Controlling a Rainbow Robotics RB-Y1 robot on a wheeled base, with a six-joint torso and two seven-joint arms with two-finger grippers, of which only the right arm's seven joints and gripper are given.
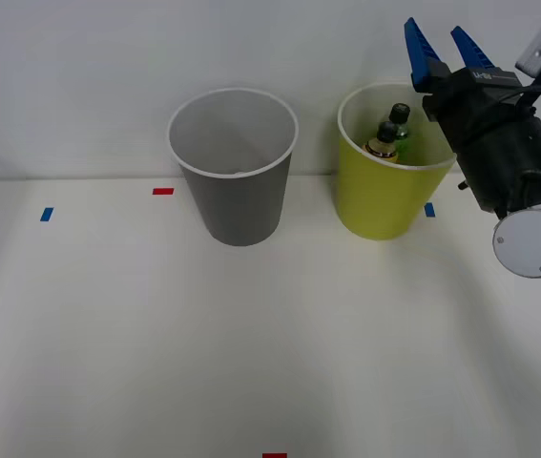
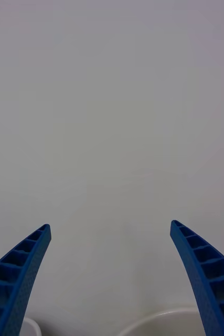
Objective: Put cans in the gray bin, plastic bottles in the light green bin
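Two bins sit side by side on the white desk (image 1: 251, 363) in the front view, and both are upright with their mouths facing up. The gray bin (image 1: 237, 196) is on the left and I can't make out any can inside it, just a pale interior. The green bin (image 1: 380, 196) is just to its right and holds the two bottles: the yellow-label one (image 1: 382, 143) and the green one (image 1: 401, 134) right behind it, touching or nearly so. Both stand roughly on end, caps up, long axes close to vertical with a slight lean toward the back wall of the bin.

The right end effector (image 1: 444, 50) hangs up high beside the green bin's right rim, fingers spread and holding nothing, tips pointing up and away toward the back wall. So the bottles lie below and slightly left of it, and the gray bin is further left, well apart. No loose can or bottle shows on the desk, only some bits of red and blue tape, so my guess is the sorting is done or nearly done and the arm has nothing close by to go for.

The wrist view backs this up: both blue fingers (image 2: 17, 273) sit wide apart at the corners with bare wall between them, and a curve of white rim (image 2: 159, 320) peeks in low down.
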